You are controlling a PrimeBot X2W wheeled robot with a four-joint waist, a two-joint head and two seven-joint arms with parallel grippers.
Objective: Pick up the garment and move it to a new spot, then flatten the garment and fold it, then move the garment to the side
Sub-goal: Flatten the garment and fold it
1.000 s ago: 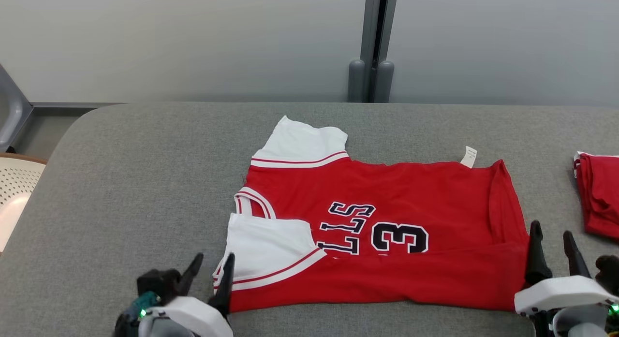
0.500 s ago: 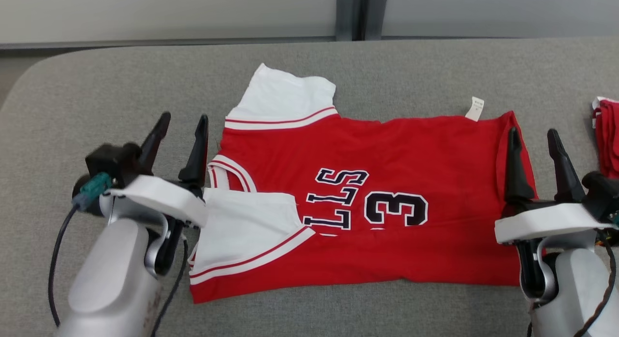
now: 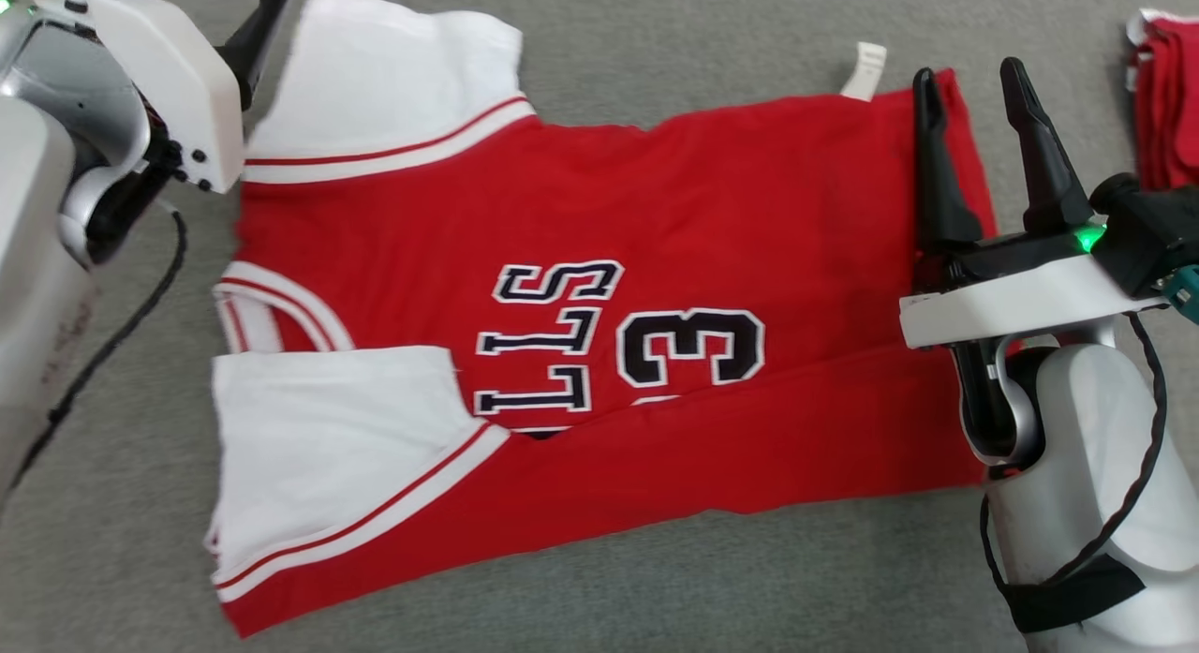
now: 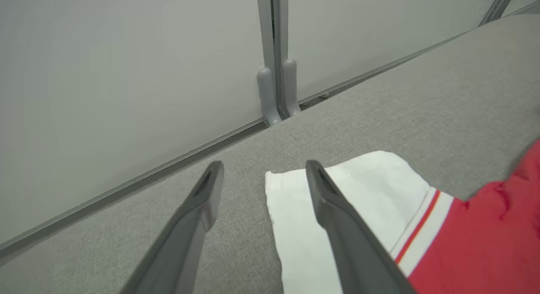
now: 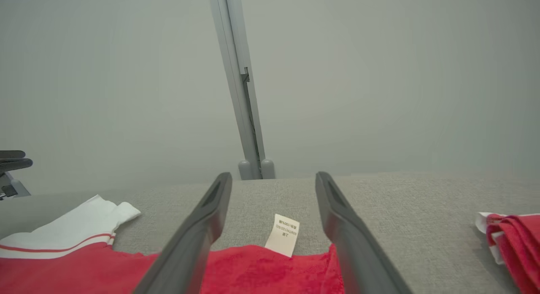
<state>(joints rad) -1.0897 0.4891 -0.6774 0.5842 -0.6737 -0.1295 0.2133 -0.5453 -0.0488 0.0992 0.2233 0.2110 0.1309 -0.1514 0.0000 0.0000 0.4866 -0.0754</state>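
Observation:
The garment is a red jersey with white sleeves and dark lettering, lying on the grey cushioned surface with its near side folded over. My left gripper is open at the far white sleeve, with one finger over the sleeve's edge and the other over bare fabric. In the head view, its white wrist and one dark finger sit at the top left. My right gripper is open above the jersey's far right corner, by the white tag. The tag shows between the fingers of that gripper.
Another red garment lies bunched at the right edge, also visible in the right wrist view. A grey wall with a vertical post runs along the far edge of the surface.
The head camera has tilted down and closer to the jersey. Both arms have reached forward from its near edge to its far corners. Both grippers stay open.

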